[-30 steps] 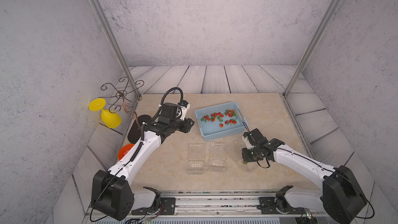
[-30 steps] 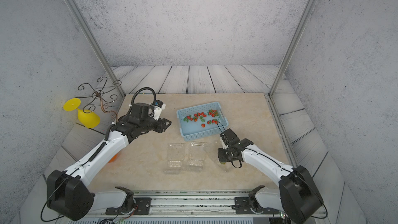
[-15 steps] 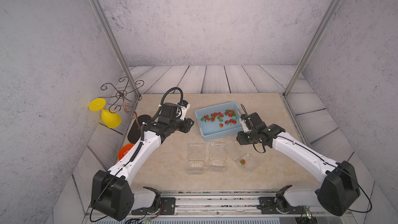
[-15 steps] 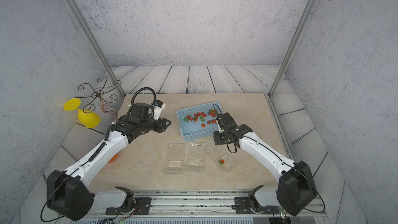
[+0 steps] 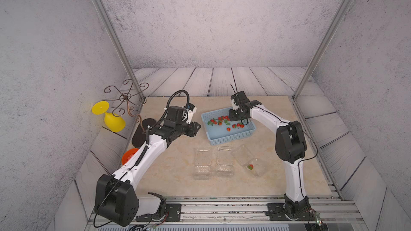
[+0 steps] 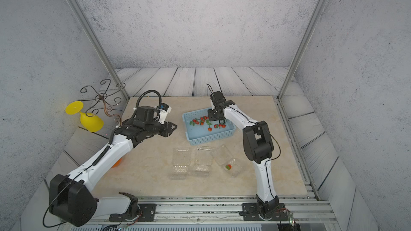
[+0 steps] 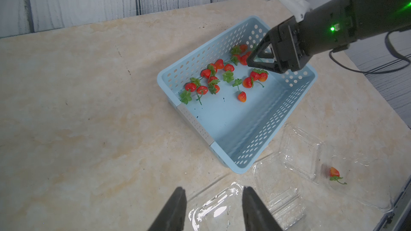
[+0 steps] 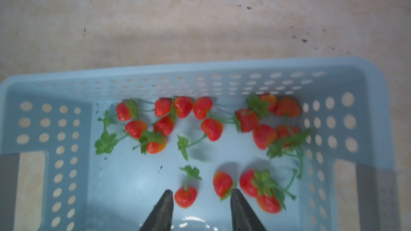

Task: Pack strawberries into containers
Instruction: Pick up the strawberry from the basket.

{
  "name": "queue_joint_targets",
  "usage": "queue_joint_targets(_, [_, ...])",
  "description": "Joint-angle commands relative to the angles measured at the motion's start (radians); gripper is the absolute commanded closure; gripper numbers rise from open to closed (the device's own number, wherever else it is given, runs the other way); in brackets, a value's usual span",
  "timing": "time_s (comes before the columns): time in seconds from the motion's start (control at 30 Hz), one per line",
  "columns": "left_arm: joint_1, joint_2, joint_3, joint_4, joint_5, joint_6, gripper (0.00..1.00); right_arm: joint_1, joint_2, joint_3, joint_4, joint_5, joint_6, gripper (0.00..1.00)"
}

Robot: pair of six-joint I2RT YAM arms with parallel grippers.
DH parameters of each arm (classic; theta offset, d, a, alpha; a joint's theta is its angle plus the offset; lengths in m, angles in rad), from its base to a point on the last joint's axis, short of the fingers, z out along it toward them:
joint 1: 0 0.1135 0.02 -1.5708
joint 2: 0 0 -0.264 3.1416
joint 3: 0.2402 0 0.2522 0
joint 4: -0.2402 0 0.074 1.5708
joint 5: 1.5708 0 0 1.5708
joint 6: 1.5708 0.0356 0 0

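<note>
Beige tabletop (image 5: 266, 181) under everything. On it, toward the far side, a light blue basket (image 5: 231, 138) with nearly all the strawberries (image 5: 222, 121) loose on its floor, most bunched toward the far wall. Nearer the robot, a row of three clear containers (image 5: 225, 161), lids folded open. Only the rightmost container (image 5: 259, 172) occupied, by a single berry (image 5: 250, 166). Packing barely begun, by that count.

Just beside the basket's left end, the left tool (image 5: 196, 127), fingers spread, nothing between them. Over the basket's right half, the right tool (image 8: 201, 191), likewise spread and empty, and clearly the nearer of the two to the fruit.

Below and between its fingers (image 8: 165, 205), a lone strawberry (image 8: 185, 196), closer to one finger than to the other. Long axis in line with the fingers, across their closing line: red tip toward the wrist, stem and leaf pointing away toward the far wall. Just inside the opposite finger, a second berry (image 8: 222, 184), apart from the first. Probably a straight drop and a squeeze on the red body next, with some risk of catching both. Height above the basket floor hard to judge.
</note>
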Motion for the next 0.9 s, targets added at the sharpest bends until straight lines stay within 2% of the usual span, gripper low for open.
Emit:
queue_joint_targets(0.0, [-0.004,0.008,0.013,0.001,0.005,0.025,0.55,0.006,0.088,0.103,-0.101,-0.075,-0.048,0.56])
queue_joint_targets(0.13, [0.000,0.019,0.017,0.000,0.011,0.025,0.55,0.007,0.131,0.137,-0.127,-0.088,-0.039,0.56])
queue_joint_targets(0.27, [0.008,0.029,0.022,0.003,0.022,0.023,0.55,0.015,0.160,0.150,-0.152,-0.018,-0.040,0.54])
queue_joint_targets(0.63, [0.020,0.029,0.025,0.003,0.030,0.022,0.55,0.030,0.222,0.178,-0.187,0.020,-0.010,0.55])
queue_joint_targets(0.73, [0.022,0.027,0.025,0.002,0.031,0.020,0.55,0.031,0.233,0.184,-0.190,0.028,0.002,0.58])
queue_joint_targets(0.87, [0.022,0.022,0.027,0.001,0.027,0.022,0.55,0.031,0.232,0.187,-0.197,0.034,0.012,0.70])
